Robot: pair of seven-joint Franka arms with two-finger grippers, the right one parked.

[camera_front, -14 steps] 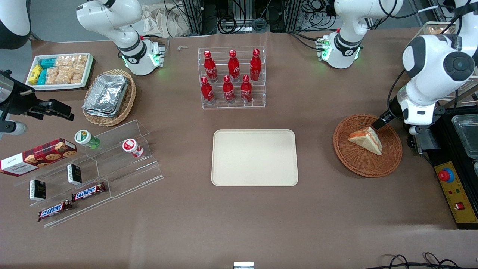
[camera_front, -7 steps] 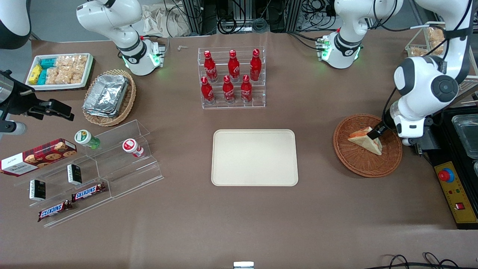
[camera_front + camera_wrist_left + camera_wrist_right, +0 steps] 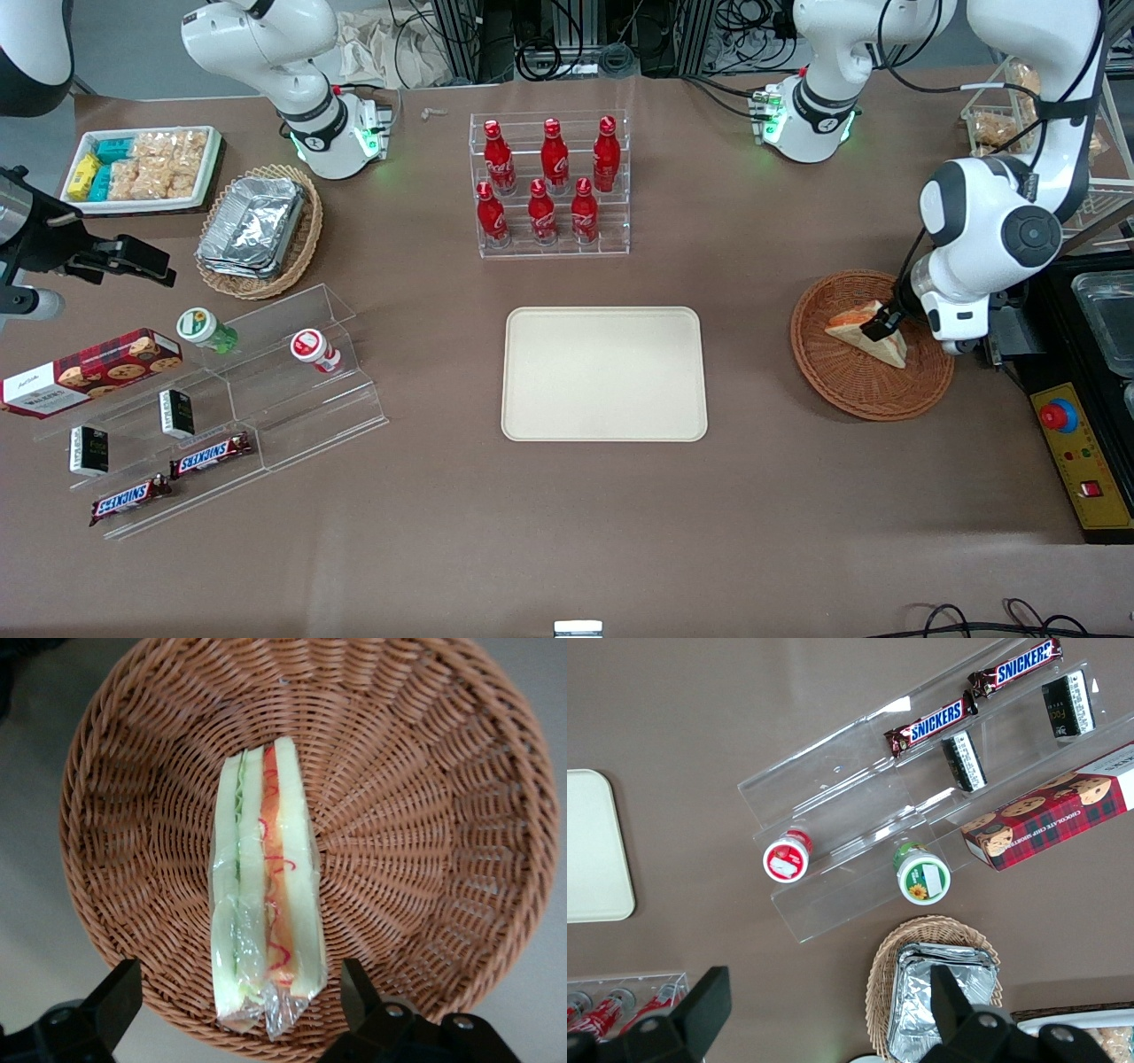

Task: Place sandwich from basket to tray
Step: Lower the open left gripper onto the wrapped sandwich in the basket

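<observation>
The sandwich (image 3: 864, 332), a plastic-wrapped wedge of white bread with orange-red and green filling, lies in the round reddish-brown wicker basket (image 3: 842, 390) toward the working arm's end of the table. It also shows in the left wrist view (image 3: 263, 886) inside the basket (image 3: 425, 815). My left gripper (image 3: 881, 326) is just above the sandwich, open, with one finger (image 3: 111, 1001) on each side of the wedge's wide end and not touching it. The cream tray (image 3: 604, 373) lies mid-table with nothing on it.
A clear rack of red cola bottles (image 3: 549, 186) stands farther from the front camera than the tray. A black control box with a red button (image 3: 1076, 443) lies beside the basket. Toward the parked arm's end are acrylic shelves with snacks (image 3: 213, 408) and a tan basket with foil trays (image 3: 259, 229).
The left gripper has come down over the sandwich. The sandwich has not moved.
</observation>
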